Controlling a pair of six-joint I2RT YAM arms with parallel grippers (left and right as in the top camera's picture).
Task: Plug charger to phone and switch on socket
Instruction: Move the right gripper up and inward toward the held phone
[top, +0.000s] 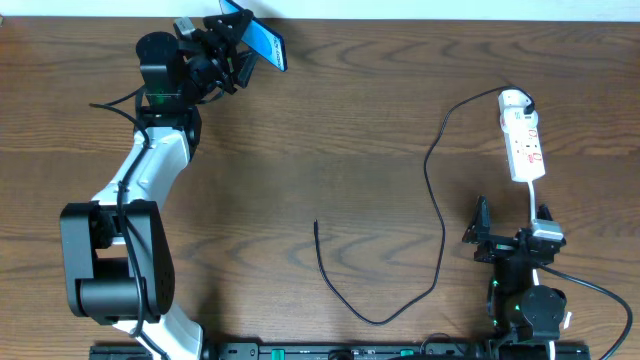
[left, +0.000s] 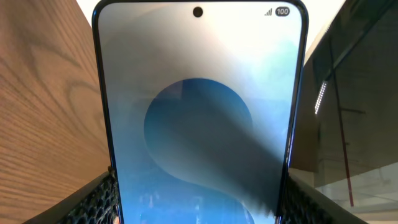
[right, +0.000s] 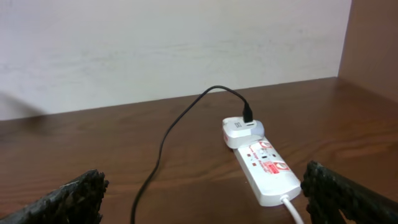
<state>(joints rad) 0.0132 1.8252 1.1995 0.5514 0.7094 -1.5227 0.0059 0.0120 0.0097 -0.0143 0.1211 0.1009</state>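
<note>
My left gripper (top: 232, 45) at the back left is shut on the phone (top: 262, 40), held off the table with its blue screen tilted up. In the left wrist view the phone (left: 199, 118) fills the frame between my fingers (left: 199, 211). The charger, a thin black cable (top: 437, 215), runs from a white adapter plugged into the socket's far end, loops down the table and ends in a free tip (top: 316, 225) near the middle. The socket, a white power strip (top: 524, 140), lies at the right; it also shows in the right wrist view (right: 264, 171). My right gripper (top: 508, 232) is open and empty in front of it.
The socket's white cord (top: 533, 195) runs toward my right arm's base. The black cable (right: 161, 149) crosses the wooden table (top: 350, 150) left of the socket. A pale wall stands behind the table.
</note>
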